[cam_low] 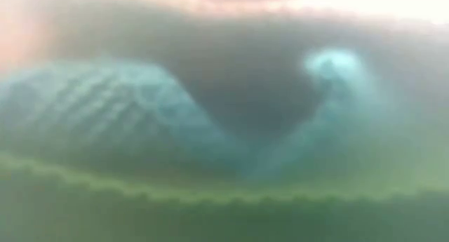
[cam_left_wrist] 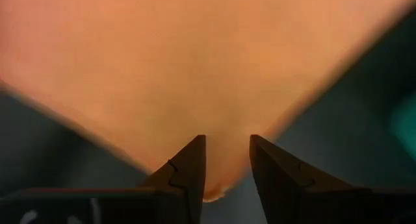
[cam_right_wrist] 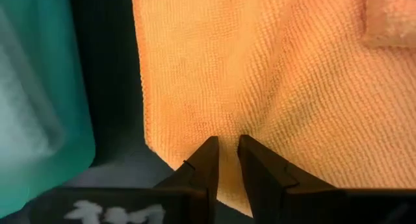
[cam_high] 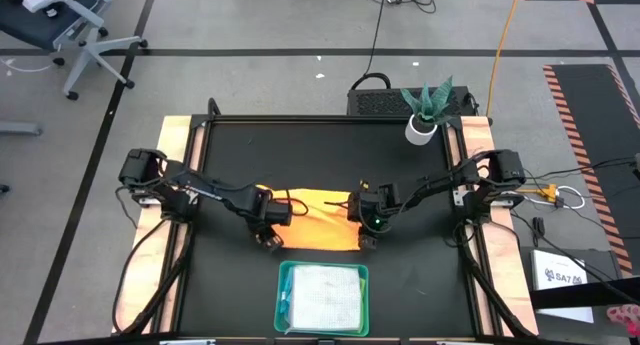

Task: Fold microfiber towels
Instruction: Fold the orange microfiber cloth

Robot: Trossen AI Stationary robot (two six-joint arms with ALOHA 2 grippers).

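left tool (cam_left_wrist: 227, 165) over corner of the yellow-orange towel (cam_high: 318, 221) | right tool (cam_right_wrist: 227, 160) at its other near corner | towel flat on bench (cam_high: 420, 275) | teal tray (cam_high: 286, 307) close by

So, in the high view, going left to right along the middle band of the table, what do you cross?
Left end effector → yellow-orange towel → right end effector, each at a near corner of the towel.
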